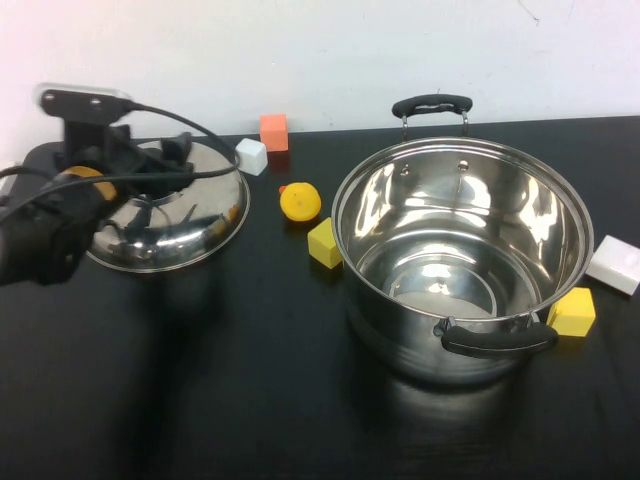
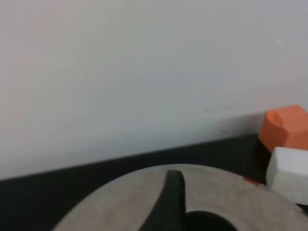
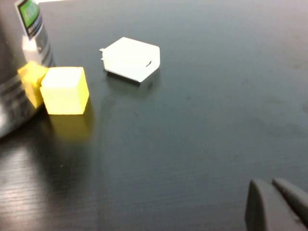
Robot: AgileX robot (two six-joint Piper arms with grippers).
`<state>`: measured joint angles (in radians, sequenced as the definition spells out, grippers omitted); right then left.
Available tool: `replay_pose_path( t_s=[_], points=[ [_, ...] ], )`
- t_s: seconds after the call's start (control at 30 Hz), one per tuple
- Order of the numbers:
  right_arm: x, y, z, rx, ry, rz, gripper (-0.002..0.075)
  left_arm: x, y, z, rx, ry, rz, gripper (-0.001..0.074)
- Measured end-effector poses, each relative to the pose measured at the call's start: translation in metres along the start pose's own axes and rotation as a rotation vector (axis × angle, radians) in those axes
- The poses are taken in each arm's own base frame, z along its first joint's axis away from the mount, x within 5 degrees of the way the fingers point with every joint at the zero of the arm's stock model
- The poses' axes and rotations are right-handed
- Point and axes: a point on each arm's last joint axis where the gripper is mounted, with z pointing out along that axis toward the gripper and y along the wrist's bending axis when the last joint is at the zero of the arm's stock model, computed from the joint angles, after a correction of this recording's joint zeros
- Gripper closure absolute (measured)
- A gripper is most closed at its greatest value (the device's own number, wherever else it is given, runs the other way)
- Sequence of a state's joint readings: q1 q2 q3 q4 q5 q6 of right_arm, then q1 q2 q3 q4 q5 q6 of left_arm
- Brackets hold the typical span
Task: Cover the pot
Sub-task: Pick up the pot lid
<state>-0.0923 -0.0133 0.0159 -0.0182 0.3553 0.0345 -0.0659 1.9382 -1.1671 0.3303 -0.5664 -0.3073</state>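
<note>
The pot (image 1: 400, 335), large shiny steel with two black loop handles, stands open at the right of the black table; its wall also shows in the right wrist view (image 3: 9, 72). The domed steel lid (image 1: 190, 225) is at the left, lying flat on the table. My left gripper (image 1: 140, 170) is over the lid's middle, shut on its black knob; in the left wrist view one dark finger (image 2: 173, 197) lies against the knob above the lid (image 2: 120, 202). My right gripper (image 3: 279, 204) is shut and empty, low over the table right of the pot, outside the high view.
An orange block (image 1: 273, 131) and a white block (image 1: 251, 156) sit behind the lid. A round orange-yellow toy (image 1: 300, 201) and a yellow block (image 1: 324, 243) lie between lid and pot. Another yellow block (image 1: 572, 311) and a white plug adapter (image 1: 614, 264) lie by the pot's right side.
</note>
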Motion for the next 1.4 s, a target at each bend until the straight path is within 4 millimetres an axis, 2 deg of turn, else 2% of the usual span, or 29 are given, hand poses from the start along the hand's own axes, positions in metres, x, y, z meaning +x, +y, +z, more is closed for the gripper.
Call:
replay_pose_path(
  t_s=[0.17, 0.5, 0.63, 0.8, 1.1, 1.2, 1.3, 1.4],
  points=[
    [0.000, 0.000, 0.000, 0.000, 0.000, 0.000, 0.0728, 0.012, -0.009, 0.015, 0.021, 0.030, 0.018, 0.0122],
    [0.000, 0.000, 0.000, 0.001, 0.000, -0.001, 0.0728, 0.013, -0.004, 0.017, -0.027, 0.034, 0.007, 0.0234],
    [0.000, 0.000, 0.000, 0.001, 0.000, -0.001, 0.0728, 0.012, -0.002, 0.017, -0.044, 0.031, 0.007, 0.0236],
    [0.000, 0.000, 0.000, 0.001, 0.000, -0.001, 0.0728, 0.015, 0.005, 0.017, -0.123, 0.042, -0.088, 0.0231],
    [0.000, 0.000, 0.000, 0.001, 0.000, -0.001, 0.0728, 0.025, 0.007, 0.016, -0.149, 0.132, -0.059, 0.0219],
    [0.000, 0.000, 0.000, 0.001, 0.000, -0.001, 0.0728, 0.026, 0.006, 0.017, -0.140, 0.139, -0.041, 0.0274],
    [0.000, 0.000, 0.000, 0.001, 0.000, -0.001, 0.0728, 0.025, 0.006, 0.017, -0.136, 0.127, -0.037, 0.0412],
    [0.000, 0.000, 0.000, 0.001, 0.000, -0.001, 0.0728, 0.025, 0.006, 0.017, -0.137, 0.125, -0.041, 0.0404]
  ],
)
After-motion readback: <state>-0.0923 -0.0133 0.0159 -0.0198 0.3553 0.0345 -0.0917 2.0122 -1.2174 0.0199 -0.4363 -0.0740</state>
